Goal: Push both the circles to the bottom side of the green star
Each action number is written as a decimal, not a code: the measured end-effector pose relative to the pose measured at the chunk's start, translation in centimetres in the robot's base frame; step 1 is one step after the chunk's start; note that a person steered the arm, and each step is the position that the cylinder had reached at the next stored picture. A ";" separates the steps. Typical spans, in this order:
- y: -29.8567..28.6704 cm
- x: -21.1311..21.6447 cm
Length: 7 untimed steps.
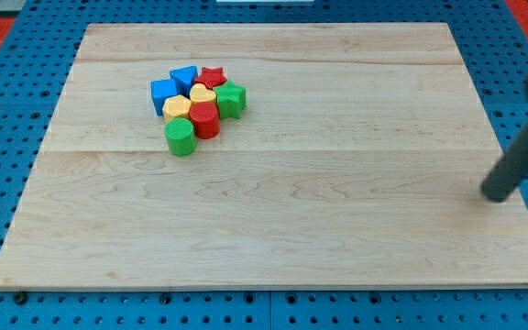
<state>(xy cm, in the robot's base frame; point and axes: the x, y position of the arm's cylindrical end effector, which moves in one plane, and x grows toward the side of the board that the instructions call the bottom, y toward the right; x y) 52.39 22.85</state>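
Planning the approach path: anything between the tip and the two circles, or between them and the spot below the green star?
Tip sits far to the view's right, bare board between it and the cluster. The red circle and green circle lie lower left of the green star. Nothing visible occupies the spot below the star.

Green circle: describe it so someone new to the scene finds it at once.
On the wooden board, all the blocks sit in one cluster toward the view's upper left. The green circle is the block nearest the view's bottom, just below-left of the red circle. It is round, unlike the green star.
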 end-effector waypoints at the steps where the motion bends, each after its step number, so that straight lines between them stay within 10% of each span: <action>1: -10.6 0.3; 2: -19.6 -0.9; 7: -23.2 -1.2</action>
<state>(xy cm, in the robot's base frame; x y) 51.22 -0.31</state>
